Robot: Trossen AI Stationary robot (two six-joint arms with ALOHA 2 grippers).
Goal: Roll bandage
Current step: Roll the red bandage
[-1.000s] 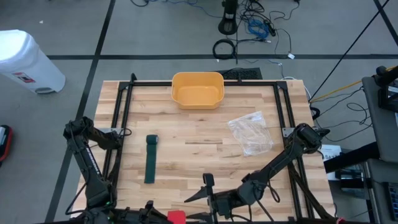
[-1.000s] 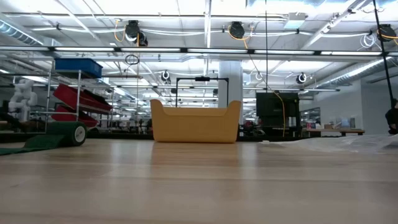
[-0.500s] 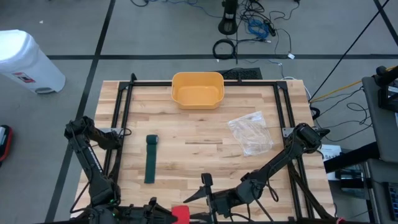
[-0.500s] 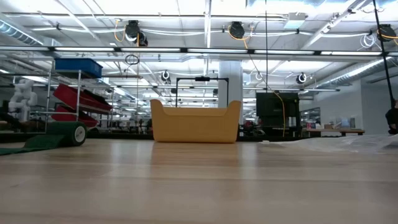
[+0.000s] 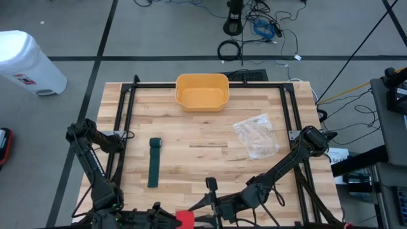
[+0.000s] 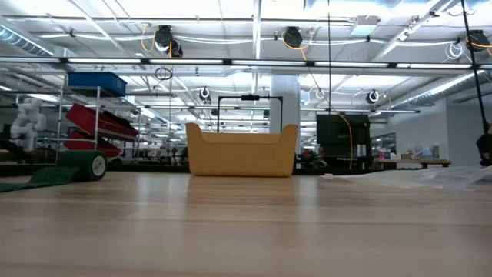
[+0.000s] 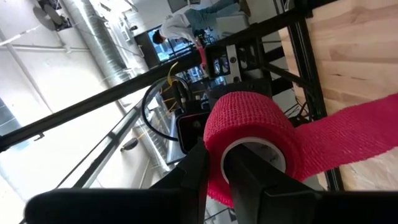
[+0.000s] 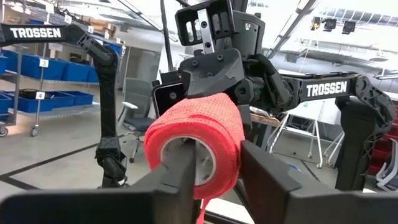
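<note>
Right wrist view: red bandage roll point(image 8: 198, 149) sits between both my grippers at the table's point(image 5: 203, 152) near edge, well apart from the yellow bin point(image 5: 201, 91). My left gripper point(image 7: 214, 171) is clenched through its core; my right gripper point(image 8: 214, 168) straddles it, contact unclear. Roll axis runs gripper to gripper; the tail trails toward the table, room ahead.

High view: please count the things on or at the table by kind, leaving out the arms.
bandages: 2, the green bandage and the red bandage
bin: 1
bag: 1
Total: 4
</note>
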